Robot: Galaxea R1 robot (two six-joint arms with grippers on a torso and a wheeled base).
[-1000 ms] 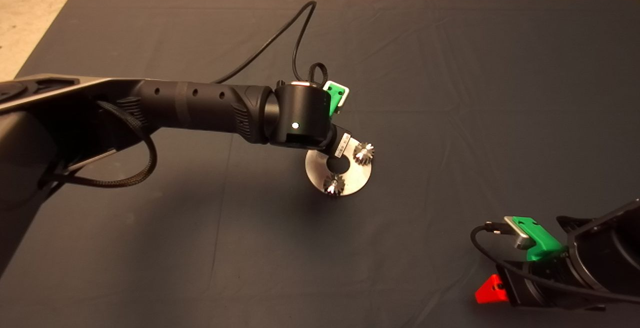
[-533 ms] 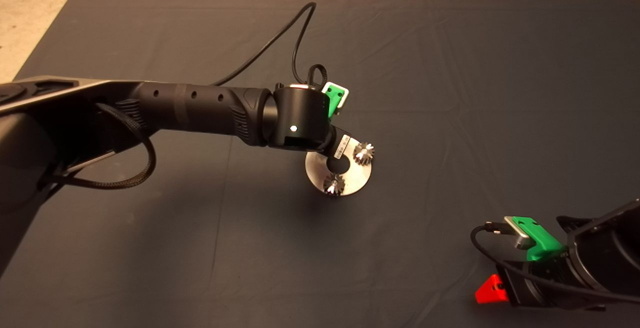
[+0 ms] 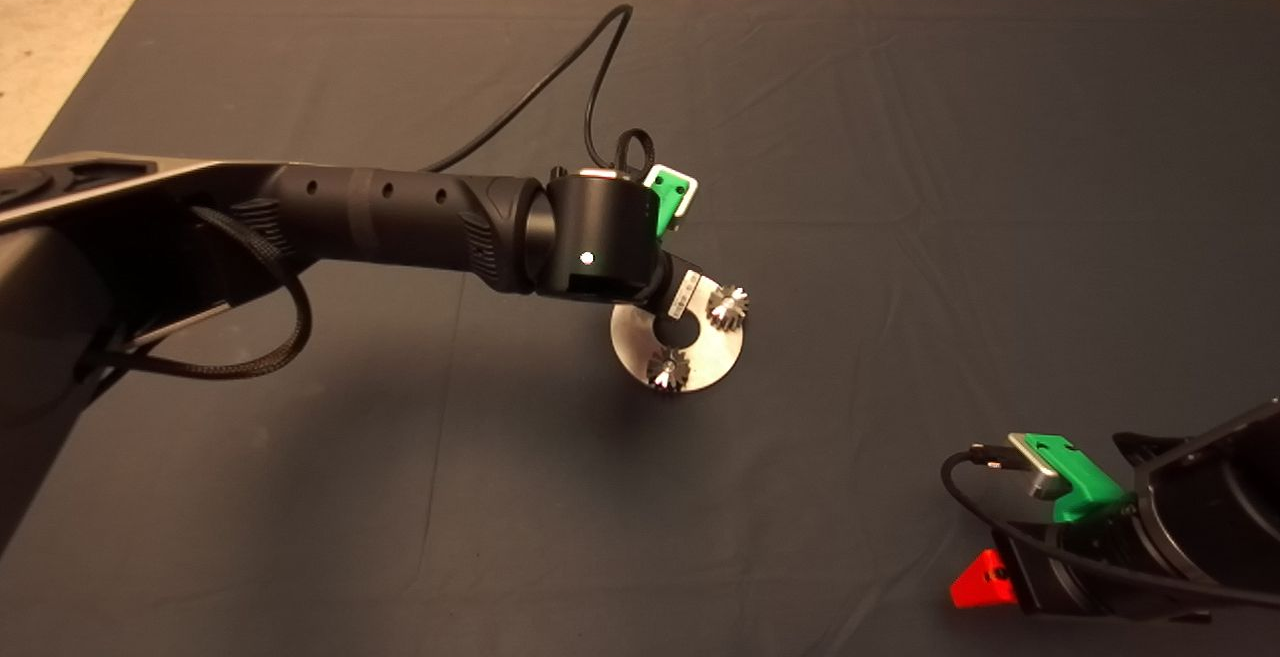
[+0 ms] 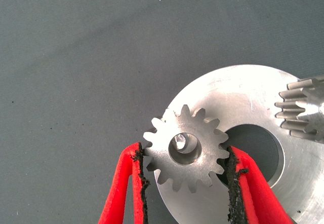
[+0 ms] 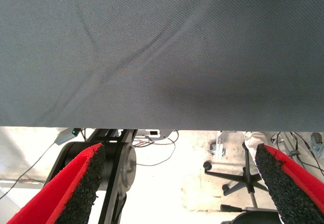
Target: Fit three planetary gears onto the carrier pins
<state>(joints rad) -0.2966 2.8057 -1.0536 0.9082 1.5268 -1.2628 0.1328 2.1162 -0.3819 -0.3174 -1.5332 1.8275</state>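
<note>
A: Left gripper (image 4: 185, 176), closest in first. What sits between the red fingers?

B: A small silvery-grey toothed metal spur gear (image 4: 185, 149). Both black pads touch its teeth, one on each side, so the jaws are closed down to the width of the gear and hold it. Through its round bore a bright metal tip shows, one of the short silver carrier pins (image 4: 180, 142). I cannot tell how far down the gear is seated.

A: And directly under the gear?

B: The flat shiny round metal disc with the large centre hole (image 4: 238, 97). The held gear lies over its rim; the centre hole opens just beside the finger on the far side from the bare mat.

A: Further out from the fingers?

B: A second silvery spur gear (image 4: 305, 107) stands on the same disc, across the centre hole from the held one. The overhead camera shows that second gear (image 3: 728, 307) and a third silvery gear (image 3: 668, 369) both seated on the disc (image 3: 715, 355), with the left arm's wrist covering the part where the gripper works.

A: Beyond the disc?

B: Dark grey cloth mat (image 3: 900, 187), creased.

A: Right gripper (image 5: 182, 183)?

B: Parked at the mat's near right corner, well apart from the disc. Fingers spread wide, nothing between them.
</note>
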